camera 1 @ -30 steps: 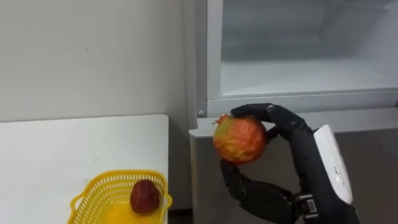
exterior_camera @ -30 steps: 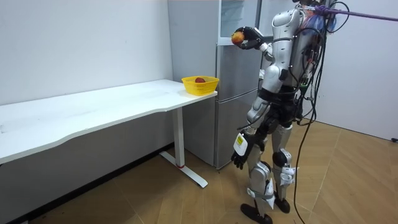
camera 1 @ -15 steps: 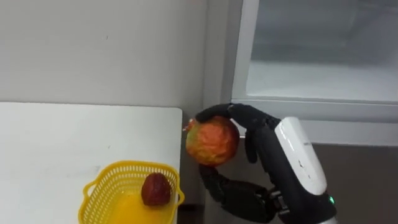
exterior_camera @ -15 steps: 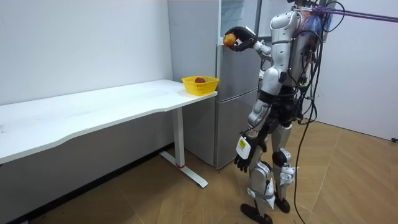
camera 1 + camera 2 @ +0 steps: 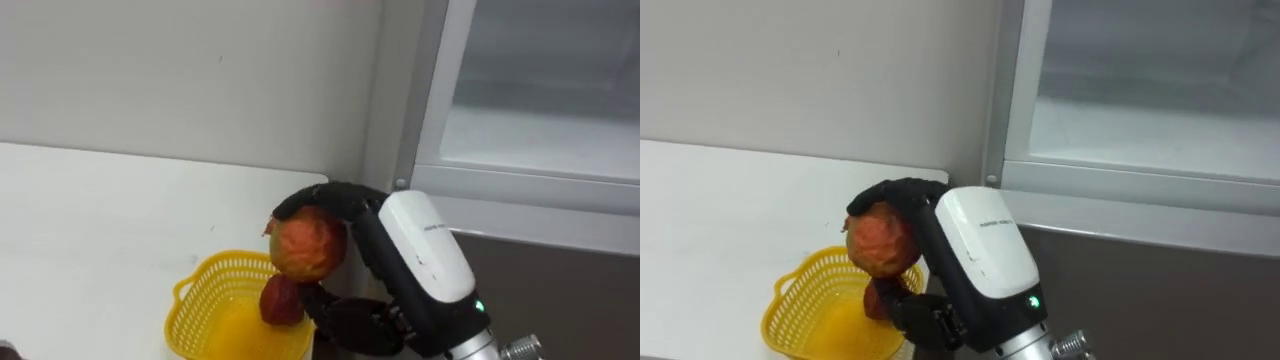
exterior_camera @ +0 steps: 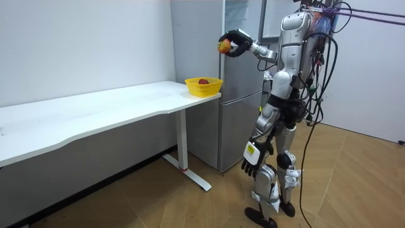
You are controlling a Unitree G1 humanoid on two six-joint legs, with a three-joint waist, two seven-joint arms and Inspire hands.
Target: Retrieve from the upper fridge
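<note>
While right robot hand (image 5: 405, 250) grips reddish fruit (image 5: 308, 243), yellow basket (image 5: 222, 263) on white table (image 5: 100, 230), fridge (image 5: 520, 185) beside.

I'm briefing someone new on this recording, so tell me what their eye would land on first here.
First comes the red-and-yellow fruit gripped in the robot's right hand, held high near the open upper fridge compartment. Next is the yellow basket at the corner of the white table beside the fridge, with a dark red fruit already in it.
</note>
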